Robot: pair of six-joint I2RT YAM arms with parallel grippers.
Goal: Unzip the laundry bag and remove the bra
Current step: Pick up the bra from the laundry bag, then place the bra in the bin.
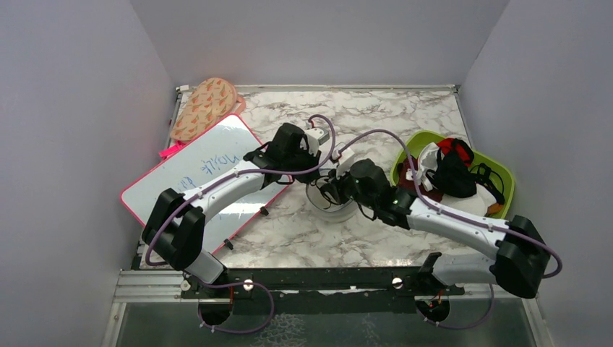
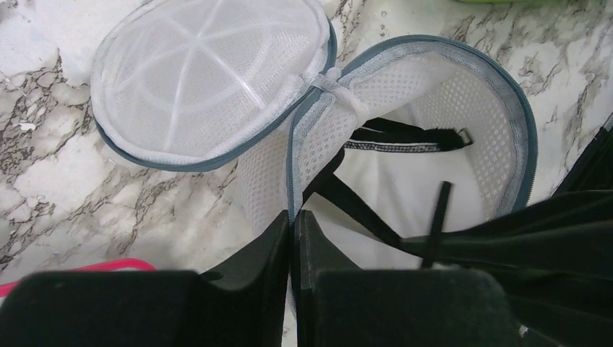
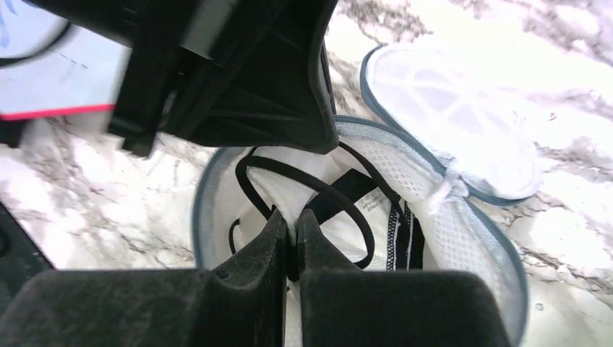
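Note:
The laundry bag (image 1: 340,211) stands mid-table, unzipped, its round mesh lid (image 2: 209,72) flipped open beside it. My left gripper (image 2: 291,215) is shut on the bag's blue-grey zipper rim (image 2: 434,47). The white bra with black straps (image 2: 405,137) lies partly inside the bag, its straps hanging in loose loops around my right gripper. My right gripper (image 3: 290,217) is shut over the bag's opening on the bra (image 3: 347,189), with a strap looped round its fingertips. In the top view both grippers, left (image 1: 315,179) and right (image 1: 334,194), meet over the bag. The left gripper's body (image 3: 238,72) is close beside the right one.
A lime-green tray (image 1: 508,176) at the right holds red, black and white cloths. A pink-framed whiteboard (image 1: 209,166) lies at the left, under the left arm. A patterned fabric pad (image 1: 206,105) and a pink marker (image 1: 170,150) lie at the back left.

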